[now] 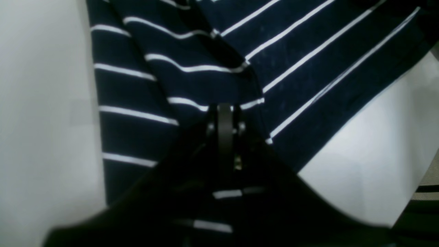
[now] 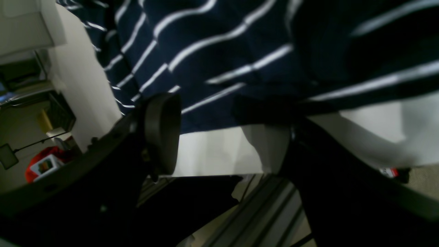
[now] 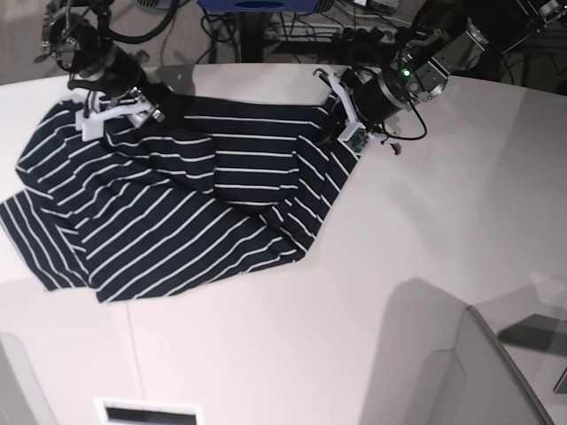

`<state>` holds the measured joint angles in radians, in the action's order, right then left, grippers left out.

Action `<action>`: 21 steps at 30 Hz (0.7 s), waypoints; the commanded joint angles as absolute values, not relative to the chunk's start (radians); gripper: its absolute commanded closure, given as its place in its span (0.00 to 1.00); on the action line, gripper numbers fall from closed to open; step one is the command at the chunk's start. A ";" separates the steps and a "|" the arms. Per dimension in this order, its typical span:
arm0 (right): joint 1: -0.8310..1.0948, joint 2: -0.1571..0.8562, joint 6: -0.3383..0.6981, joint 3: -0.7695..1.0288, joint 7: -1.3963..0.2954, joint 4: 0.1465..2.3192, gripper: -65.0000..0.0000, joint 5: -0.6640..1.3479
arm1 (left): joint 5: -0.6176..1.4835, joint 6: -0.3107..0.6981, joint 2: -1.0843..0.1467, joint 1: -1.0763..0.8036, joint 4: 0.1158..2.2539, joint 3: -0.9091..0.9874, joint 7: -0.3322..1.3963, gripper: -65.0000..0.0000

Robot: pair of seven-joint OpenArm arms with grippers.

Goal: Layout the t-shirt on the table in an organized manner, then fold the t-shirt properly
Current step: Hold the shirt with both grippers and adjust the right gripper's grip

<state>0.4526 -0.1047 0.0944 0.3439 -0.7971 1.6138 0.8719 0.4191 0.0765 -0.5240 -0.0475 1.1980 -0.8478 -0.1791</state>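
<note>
You are pinching the shirt (image 3: pixel 177 212) in the clenched left pincer (image 1: pixel 224 109) while the right pincer (image 2: pixel 219 109), jaws apart, is above its far edge for spreading across the bench (image 3: pixel 354 336).

table (image 3: pixel 354 336) front bare, t-shirt (image 3: pixel 177 212) covers rear-left

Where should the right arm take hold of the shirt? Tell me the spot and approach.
Probably the far edge of the t-shirt, at the corner by the right gripper, opposite the one the left gripper has pinched. In the right wrist view, that hem shows below, between the open fingers. Come from the table's far side, low, sliding one finger under the hem.
</note>
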 commanded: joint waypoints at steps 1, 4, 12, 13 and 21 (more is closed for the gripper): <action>0.456 -0.104 0.105 0.346 -0.791 1.626 0.46 0.889 | 0.420 0.073 -0.542 -0.042 1.210 -0.846 -0.188 1.00; 0.461 -0.102 0.105 0.346 -0.788 1.624 0.46 0.888 | 0.420 0.073 -0.552 -0.042 1.210 -0.846 -0.188 1.00; 0.443 -0.096 0.107 0.458 -0.794 1.569 0.46 0.888 | 0.420 0.073 -0.564 -0.042 1.210 -0.846 -0.188 1.00; 0.443 -0.096 0.107 0.464 -0.794 1.563 0.46 0.888 | 0.420 0.073 -0.564 -0.042 1.210 -0.846 -0.188 1.00; 0.421 -0.096 0.108 0.463 -0.791 1.557 0.46 0.885 | 0.420 0.073 -0.559 -0.042 1.210 -0.846 -0.188 1.00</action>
